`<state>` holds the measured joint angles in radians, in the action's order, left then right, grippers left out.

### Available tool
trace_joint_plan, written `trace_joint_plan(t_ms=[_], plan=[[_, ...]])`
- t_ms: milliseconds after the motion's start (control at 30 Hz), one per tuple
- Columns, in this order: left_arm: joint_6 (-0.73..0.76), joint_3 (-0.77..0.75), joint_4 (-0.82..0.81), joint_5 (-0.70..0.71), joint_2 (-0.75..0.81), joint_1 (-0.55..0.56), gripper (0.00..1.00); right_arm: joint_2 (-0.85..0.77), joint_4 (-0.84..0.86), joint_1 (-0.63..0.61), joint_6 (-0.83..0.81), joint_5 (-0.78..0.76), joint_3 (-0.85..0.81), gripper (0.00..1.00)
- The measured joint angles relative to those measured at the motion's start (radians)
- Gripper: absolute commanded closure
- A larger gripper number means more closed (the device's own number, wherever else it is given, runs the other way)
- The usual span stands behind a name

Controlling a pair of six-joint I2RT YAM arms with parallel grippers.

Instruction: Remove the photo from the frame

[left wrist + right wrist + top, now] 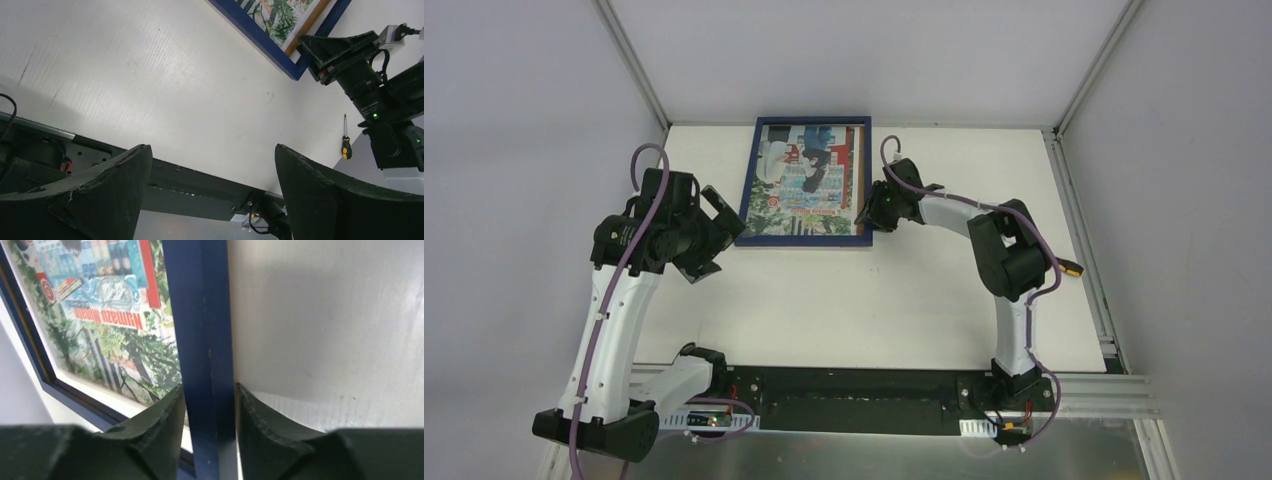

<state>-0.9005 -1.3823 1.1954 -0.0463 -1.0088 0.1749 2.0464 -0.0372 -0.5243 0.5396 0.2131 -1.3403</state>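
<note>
The dark-blue frame [748, 185] is at the back of the white table against the wall, with the colourful photo [809, 180] still inside it, print side up. My right gripper [866, 215] is at the frame's near right corner. In the right wrist view its two fingers straddle the frame's blue rail [207, 315], one over the photo [110, 315] and one outside. They stand narrowly open, with a sliver of gap beside the rail. My left gripper [717, 238] hovers just left of the frame's near left corner, wide open [211, 147] and empty.
A small screwdriver [346, 145] with a yellow and black handle lies on the table to the right, near the right arm's elbow [1009, 250]. The back wall stands directly behind the frame. The black mounting rail [844, 395] runs along the near edge.
</note>
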Motion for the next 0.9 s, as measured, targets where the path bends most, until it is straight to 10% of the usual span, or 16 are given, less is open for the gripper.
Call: trace_joint_plan(t_ms=[300, 900], plan=[[-0.005, 0.045, -0.021, -0.011, 0.035, 0.000, 0.04, 0.037, -0.331, -0.045, -0.103, -0.201, -0.184, 0.29], [-0.008, 0.127, -0.048, -0.077, 0.034, 0.000, 0.05, 0.185, -0.638, -0.153, -0.181, -0.447, -0.464, 0.78]])
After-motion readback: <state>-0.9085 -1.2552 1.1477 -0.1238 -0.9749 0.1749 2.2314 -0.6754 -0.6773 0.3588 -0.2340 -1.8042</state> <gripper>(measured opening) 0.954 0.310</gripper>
